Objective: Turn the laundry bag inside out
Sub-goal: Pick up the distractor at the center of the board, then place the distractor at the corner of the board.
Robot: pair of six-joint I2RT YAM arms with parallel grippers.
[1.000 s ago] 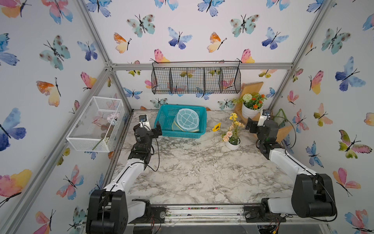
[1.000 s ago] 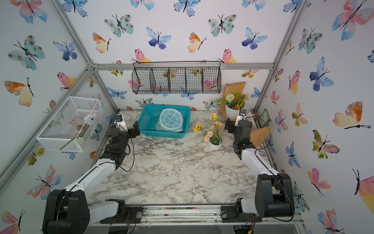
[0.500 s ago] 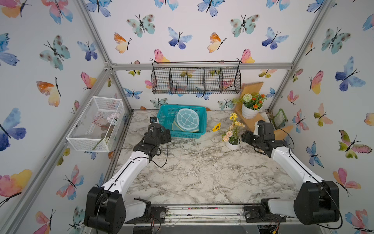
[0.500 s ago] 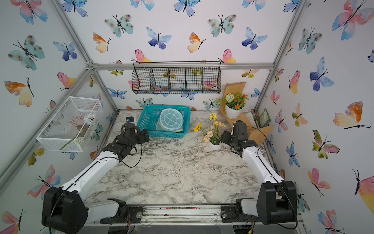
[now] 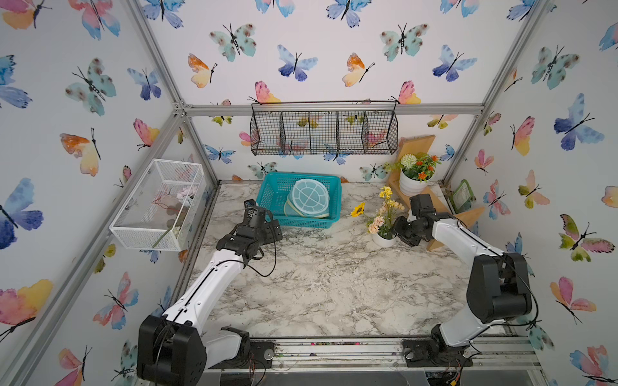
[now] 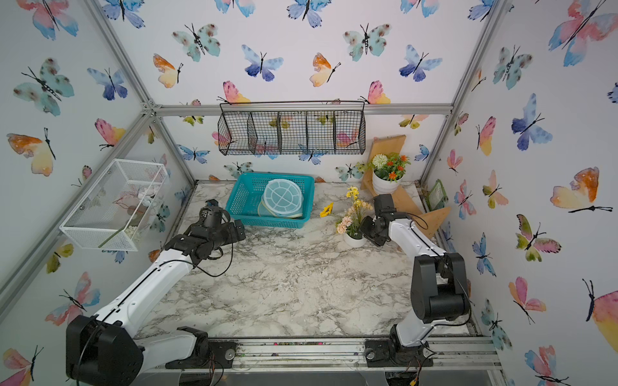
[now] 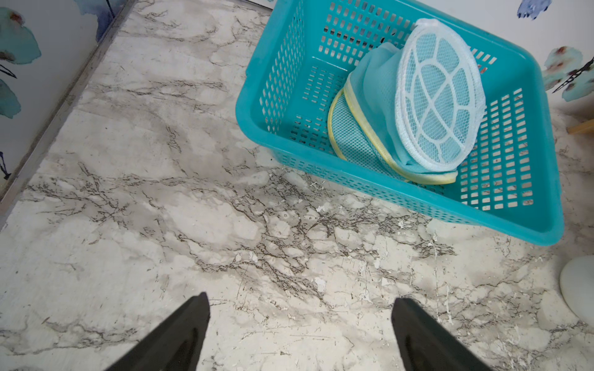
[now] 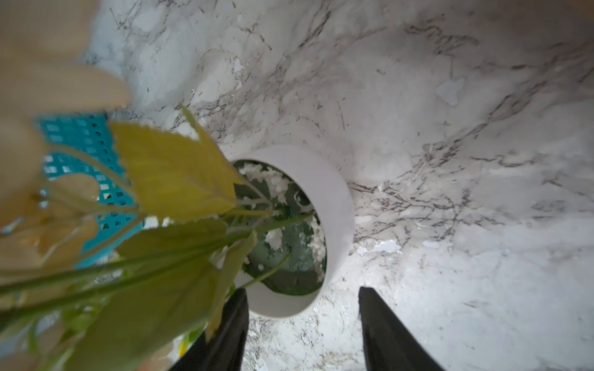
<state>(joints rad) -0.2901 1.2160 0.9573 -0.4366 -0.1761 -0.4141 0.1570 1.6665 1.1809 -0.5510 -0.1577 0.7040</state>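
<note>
**Left arm.** Your left arm stretches from its near-left base towards the far side. The left gripper [image 5: 272,230] is held well above the grey-veined white marble tabletop [image 5: 334,284], just near-left of the rigid teal slotted plastic basket [image 5: 267,200] and apart from it. In the left wrist view the left gripper [image 7: 299,298] has its jaws spread wide, with bare marble between them and nothing held.

**Right arm.** Your right arm runs up the right side from its near-right base, with the wrist bent leftward. The right gripper [image 5: 403,230] is just beside the small white round pot of yellow and pink artificial flowers [image 5: 384,239]. In the right wrist view the right gripper [image 8: 302,290] has its jaws parted to a middling width, and nothing is clamped. The pot [image 8: 334,192] lies just past one fingertip, and you cannot tell whether they touch.

**Laundry bag.** The soft light-turquoise mesh laundry bag [image 5: 309,200] lies inside the basket, in its right half, at the far centre of the table.
- It is squashed flat rather than standing as a cylinder.
- A round end with white segmented ribbing [image 7: 437,106] tilts upward on top.
- Loose turquoise fabric sits below that end.
- At the bottom, yellow-piped edging [image 7: 379,151] rests on the basket floor.
- Neither gripper touches the bag.
</note>
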